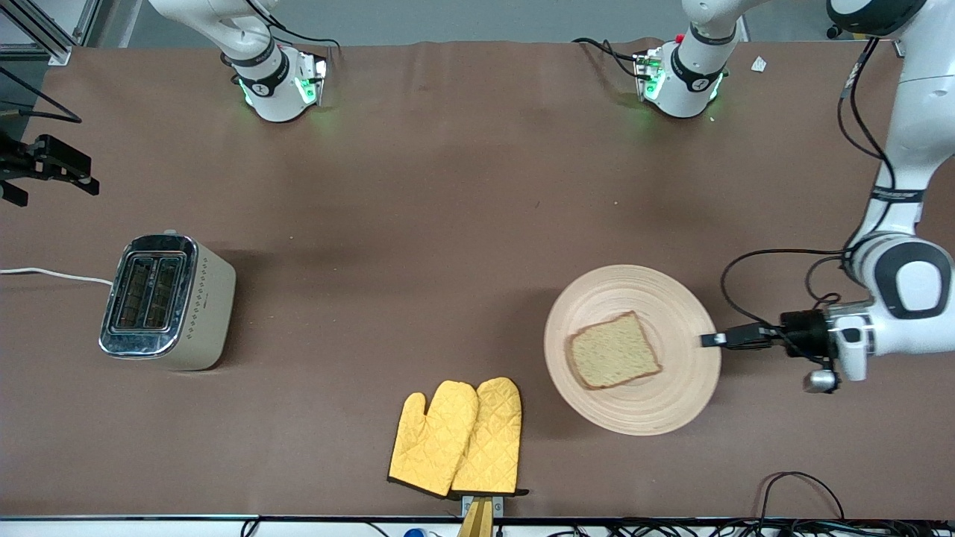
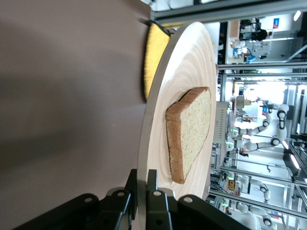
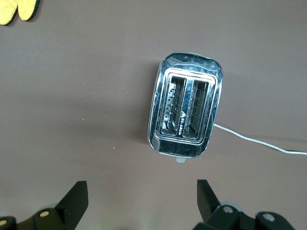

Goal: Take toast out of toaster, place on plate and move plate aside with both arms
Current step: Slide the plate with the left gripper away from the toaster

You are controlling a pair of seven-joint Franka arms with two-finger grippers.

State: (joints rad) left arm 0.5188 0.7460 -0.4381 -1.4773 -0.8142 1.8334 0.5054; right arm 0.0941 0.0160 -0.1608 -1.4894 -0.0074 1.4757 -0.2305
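Toast point(image 1: 613, 350) is lying on plate point(image 1: 633, 349) w/ left gripper point(image 1: 712, 340) fingers pinching its rim (stiff wood, light, best gripped at edge), right gripper point(image 3: 141, 196) hanging wide open over emptied toaster point(image 1: 166, 301) on desk point(image 1: 448, 209).

a robotics lab, not a kitchen. past the plate point(image 2: 158, 96), the left wrist view shows metal framing point(image 2: 259, 76) and more white robot arms point(image 2: 259, 134) at other stations.
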